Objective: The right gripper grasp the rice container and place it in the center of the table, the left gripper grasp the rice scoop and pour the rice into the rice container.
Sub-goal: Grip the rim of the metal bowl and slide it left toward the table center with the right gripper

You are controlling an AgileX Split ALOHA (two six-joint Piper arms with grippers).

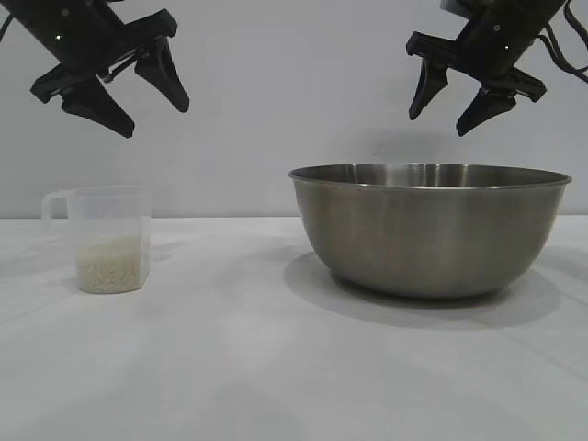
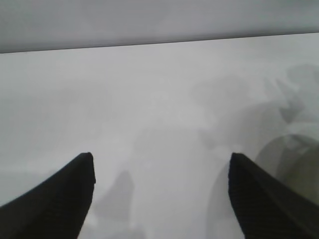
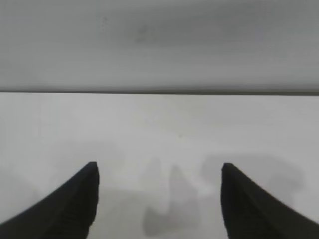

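Two black robot claws hang above a white bench [image 1: 230, 367], each with jaws spread wide and holding nothing. In the exterior view, the left gripper [image 1: 152, 103] sits at ten o'clock and the right gripper [image 1: 443, 107] at two o'clock, both tilted downward.

Risk comes first: the large round brushed stainless-steel bowl, the rice container [image 1: 430, 230], has a thin rolled rim and smooth curved walls, so a pinch on the rim could slip or tip the bowl as it slides toward the centre. The small translucent plastic measuring cup with a loop handle, the rice scoop [image 1: 103, 237], looks light; a clumsy approach could knock it over and spill.

That scoop stands upright at eight o'clock, directly below the left gripper, roughly a third full of off-white rice [image 1: 112, 264]. The bowl rests at four o'clock, below the right gripper; its inside cannot be seen.
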